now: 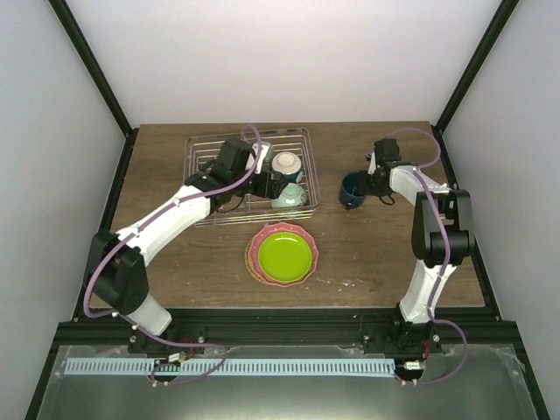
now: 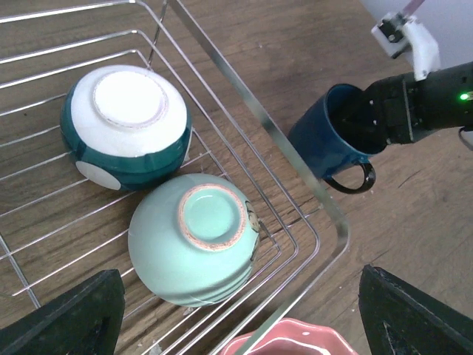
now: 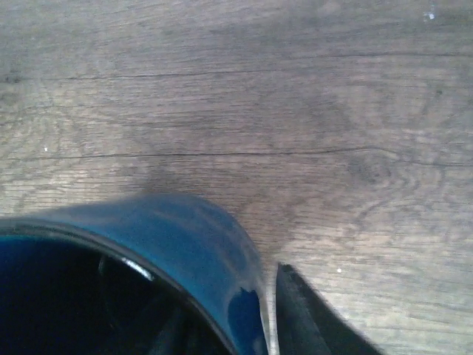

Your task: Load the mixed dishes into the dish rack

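If lifted while the right gripper [image 2: 363,122] merely straddles the wall of the glossy dark blue ceramic mug [image 2: 325,144], could slip off the smooth glaze, swing on a thin rim hold, or clip the silver wire dish rack [image 2: 244,100] going in. Shows one finger inside, one just outside, set close around the wall; cannot tell whether clamped. Sits on the brown wooden table [image 1: 385,254], just right of the rack. Looks thick-walled, empty, loop-handled.
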{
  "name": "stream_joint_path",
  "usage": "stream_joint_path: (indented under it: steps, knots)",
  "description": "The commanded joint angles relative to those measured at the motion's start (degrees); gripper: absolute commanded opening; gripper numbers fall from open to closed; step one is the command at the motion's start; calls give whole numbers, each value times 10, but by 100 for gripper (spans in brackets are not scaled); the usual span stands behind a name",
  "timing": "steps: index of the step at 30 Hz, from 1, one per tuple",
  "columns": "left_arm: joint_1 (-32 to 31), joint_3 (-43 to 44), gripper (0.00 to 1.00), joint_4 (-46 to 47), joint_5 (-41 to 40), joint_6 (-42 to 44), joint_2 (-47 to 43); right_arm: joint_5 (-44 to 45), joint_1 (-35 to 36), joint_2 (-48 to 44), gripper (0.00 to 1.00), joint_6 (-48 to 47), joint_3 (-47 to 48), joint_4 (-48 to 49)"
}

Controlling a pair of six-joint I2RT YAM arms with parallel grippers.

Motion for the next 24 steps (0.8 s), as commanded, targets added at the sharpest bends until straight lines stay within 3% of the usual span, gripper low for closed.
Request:
stream_joint_path:
  steps: [1, 3, 6, 12, 16, 24]
  knots:
    - [-3, -19, 88, 7, 5, -8, -35, -12, -6, 7, 20, -8, 27, 5]
    - [-3, -26, 88, 7, 5, -7, -41, -11, -6, 5, 9, -10, 28, 4]
    - [-3, -36, 88, 8, 6, -10, -50, -2, -6, -7, 1, -12, 29, 1]
    - [-3, -89, 88, 47, 55, -38, -91, -4, -6, -54, 1, -16, 29, 7]
    - [-3, -173, 88, 133, 128, -100, -145, -132, -12, -118, 1, -13, -5, 69]
    - [-3, -283, 88, 291, 191, -192, -235, -287, -13, -240, 1, 24, -119, 261]
